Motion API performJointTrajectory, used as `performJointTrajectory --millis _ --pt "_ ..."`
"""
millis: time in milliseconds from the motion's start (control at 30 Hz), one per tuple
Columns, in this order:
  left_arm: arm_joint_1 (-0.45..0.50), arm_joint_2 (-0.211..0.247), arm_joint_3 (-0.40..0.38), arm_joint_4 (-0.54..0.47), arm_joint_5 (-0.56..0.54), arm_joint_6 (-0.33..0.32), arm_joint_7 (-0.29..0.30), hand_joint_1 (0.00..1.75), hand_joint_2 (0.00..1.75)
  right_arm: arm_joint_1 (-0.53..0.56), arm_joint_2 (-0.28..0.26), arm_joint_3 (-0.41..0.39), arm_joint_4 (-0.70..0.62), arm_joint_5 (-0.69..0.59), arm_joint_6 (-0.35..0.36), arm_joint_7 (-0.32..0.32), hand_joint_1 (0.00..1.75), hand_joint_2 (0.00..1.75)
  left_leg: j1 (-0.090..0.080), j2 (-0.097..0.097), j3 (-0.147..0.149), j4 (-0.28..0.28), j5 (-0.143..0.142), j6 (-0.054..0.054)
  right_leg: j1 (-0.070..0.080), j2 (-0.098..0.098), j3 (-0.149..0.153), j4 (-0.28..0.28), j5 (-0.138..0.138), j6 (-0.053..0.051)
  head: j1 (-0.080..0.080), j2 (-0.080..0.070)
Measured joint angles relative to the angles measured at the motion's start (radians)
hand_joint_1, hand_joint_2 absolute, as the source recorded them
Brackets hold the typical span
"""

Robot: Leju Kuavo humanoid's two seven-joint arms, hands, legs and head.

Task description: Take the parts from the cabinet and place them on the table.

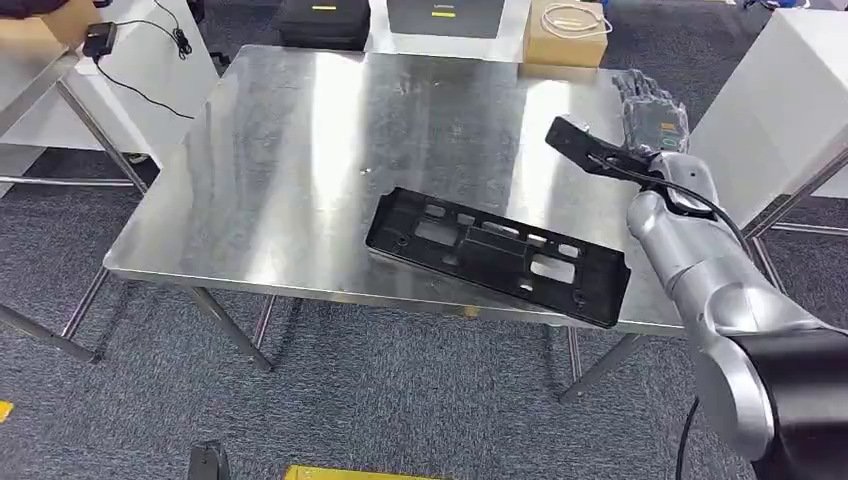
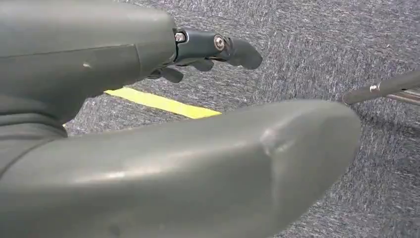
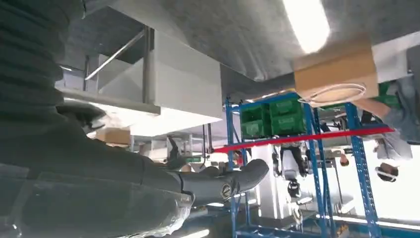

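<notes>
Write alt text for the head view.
A flat black plastic part lies on a steel table, its near corner overhanging the front edge. The robot's right hand is raised over the table's right side, holding nothing. A cardboard box sits beyond the table.

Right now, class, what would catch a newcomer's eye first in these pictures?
A long black plastic part lies flat on the shiny steel table, its near end jutting slightly past the front edge. The robot's silver right arm reaches over the table's right side, its right hand raised and holding nothing.
</notes>
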Motion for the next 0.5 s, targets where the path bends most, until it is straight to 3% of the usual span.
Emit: performJointTrajectory --millis 33,67,100,133,200,267,300,400,467,500 --pt "0.0 0.0 0.0 0.0 0.0 0.0 0.0 0.0 0.0 -0.002 0.0 0.0 0.0 0.001 0.0 0.005 0.0 1.75 0.001 0.0 -0.001 0.006 -0.004 -0.007 -0.004 -0.005 0.037 -0.069 0.023 0.009 0.0 0.0" --pt "0.0 0.0 0.0 0.0 0.0 0.0 0.0 0.0 0.0 -0.002 -0.001 0.0 0.0 0.003 0.0 0.01 0.0 1.75 0.001 0.001 -0.003 0.012 -0.009 -0.013 -0.006 -0.007 0.051 -0.108 0.018 0.011 0.0 0.0" --pt "-0.002 0.0 0.002 0.0 0.0 0.0 0.0 0.0 0.0 -0.006 -0.001 0.0 0.0 0.006 0.0 0.016 0.0 1.75 -0.005 -0.001 -0.018 0.021 -0.011 -0.022 0.012 0.002 0.068 -0.108 0.009 -0.001 0.003 0.0" --pt "-0.001 0.001 0.003 0.0 0.001 0.0 -0.001 0.0 0.0 -0.004 -0.003 0.0 0.002 0.006 0.0 0.021 0.0 1.75 -0.006 -0.001 -0.023 0.027 -0.01 -0.025 0.005 0.004 0.059 -0.106 0.012 -0.016 -0.002 0.0" --pt "0.002 0.0 0.003 0.001 0.002 0.0 0.0 0.0 0.0 0.001 -0.004 0.0 0.003 0.007 -0.001 0.029 0.0 1.75 0.0 -0.002 -0.028 0.032 -0.01 -0.03 0.008 0.005 0.05 -0.099 0.011 -0.019 -0.006 0.0" --pt "0.002 0.0 0.003 0.001 0.002 0.0 0.0 0.0 0.0 -0.002 -0.005 0.0 0.003 0.008 -0.001 0.032 0.0 1.75 0.006 -0.002 -0.035 0.045 -0.029 -0.039 0.002 0.006 0.05 -0.102 0.015 -0.033 -0.008 0.0" --pt "0.002 0.0 0.003 0.001 0.002 0.0 -0.001 0.0 0.0 -0.003 -0.004 0.0 0.003 0.009 -0.001 0.034 0.0 1.75 0.006 -0.002 -0.07 0.135 -0.092 -0.044 0.004 0.006 0.049 -0.102 0.017 -0.049 -0.009 0.0" --pt "0.002 0.0 0.003 0.001 0.002 0.0 -0.001 0.0 0.0 -0.001 -0.003 0.0 0.003 0.011 -0.001 0.038 0.0 1.75 0.006 -0.004 -0.154 0.327 -0.177 -0.047 0.012 0.006 0.041 -0.102 0.022 -0.057 -0.009 0.0" --pt "0.003 0.0 0.004 0.001 0.002 0.0 -0.001 0.0 0.0 0.0 -0.003 0.0 0.003 0.012 -0.001 0.043 0.0 1.75 0.006 -0.004 -0.16 0.343 -0.169 -0.042 0.017 0.006 0.037 -0.102 0.027 -0.064 -0.009 0.0" --pt "0.003 0.0 0.004 0.001 0.002 -0.002 -0.001 0.0 0.0 0.0 -0.003 0.0 0.003 0.013 -0.001 0.046 0.0 1.75 0.005 -0.004 -0.135 0.298 -0.138 -0.036 0.02 0.007 0.034 -0.102 0.029 -0.067 -0.009 0.0"
